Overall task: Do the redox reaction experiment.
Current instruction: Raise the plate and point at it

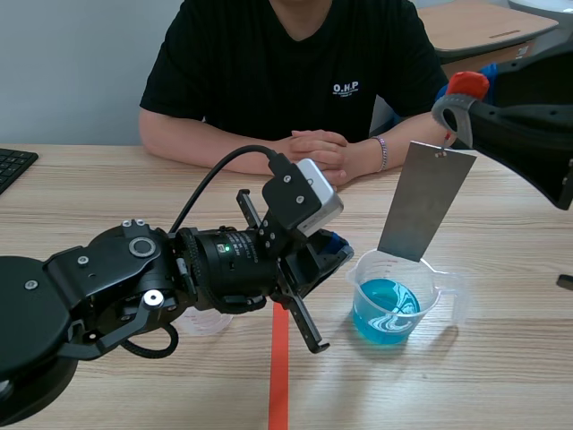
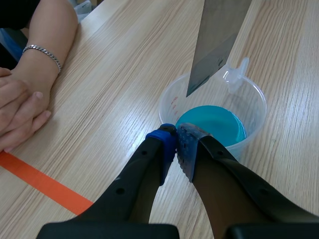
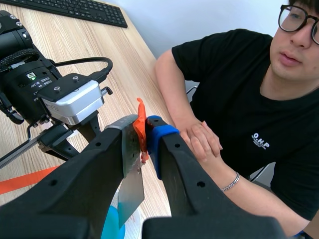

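Right gripper (image 3: 144, 137) first: its jaws are pinched on a small orange-red tab (image 3: 141, 124) at the top end of a flat grey metal strip (image 1: 425, 202), and the strip hangs down from there at a slight slant. In the scene view that's the upper right of the frame, with the strip running down toward the middle right.

The strip's lower end sits at the rim of a clear plastic measuring beaker (image 1: 445, 285) with a pour spout. From the left wrist view the bottom corner looks like it's above the liquid, not in it, but I can't say for sure.

The beaker holds a shallow pool of blue liquid (image 1: 385, 309) with pale swirls in it.

Left gripper (image 2: 177, 143): jaws pressed together on nothing, tips in the air short of the beaker, higher than its rim.

Further out, a small clear cup (image 1: 204, 321) peeks out under the left arm at lower left. A person in a black T-shirt (image 1: 295, 54) sits across the table at the top, folded hands (image 1: 315, 148) resting on the wood, and a black keyboard (image 1: 13, 166) is at the far left edge.
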`<state>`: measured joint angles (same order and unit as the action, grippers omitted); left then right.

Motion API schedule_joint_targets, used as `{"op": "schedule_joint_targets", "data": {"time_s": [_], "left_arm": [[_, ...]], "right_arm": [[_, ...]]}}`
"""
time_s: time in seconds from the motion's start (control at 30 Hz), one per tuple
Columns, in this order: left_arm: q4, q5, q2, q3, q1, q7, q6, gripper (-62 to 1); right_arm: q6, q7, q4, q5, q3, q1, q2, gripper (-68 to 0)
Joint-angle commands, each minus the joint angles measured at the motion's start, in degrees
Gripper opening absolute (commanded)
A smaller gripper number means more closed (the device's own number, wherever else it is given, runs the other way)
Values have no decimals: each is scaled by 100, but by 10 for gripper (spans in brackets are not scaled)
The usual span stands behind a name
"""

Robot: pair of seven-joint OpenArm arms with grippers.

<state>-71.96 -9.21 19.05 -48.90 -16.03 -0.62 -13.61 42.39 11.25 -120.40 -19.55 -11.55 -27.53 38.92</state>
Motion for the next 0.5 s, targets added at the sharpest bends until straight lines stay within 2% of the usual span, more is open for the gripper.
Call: {"op": "schedule_joint_targets", "data": {"time_s": [0.0,0.2,0.47], "left_arm": [[-79,-44,-74,-7,-61,70,11,-560],[-120,-247,149,-4,-46,63,13,-560],[-916,-275,896,201,483,59,37,-560]], "right_arm": [[33,68,-105,-66,-68,37,90,-660],[33,68,-105,-63,-68,37,90,-660],[33,66,-105,-59,-68,37,90,-660]]}}
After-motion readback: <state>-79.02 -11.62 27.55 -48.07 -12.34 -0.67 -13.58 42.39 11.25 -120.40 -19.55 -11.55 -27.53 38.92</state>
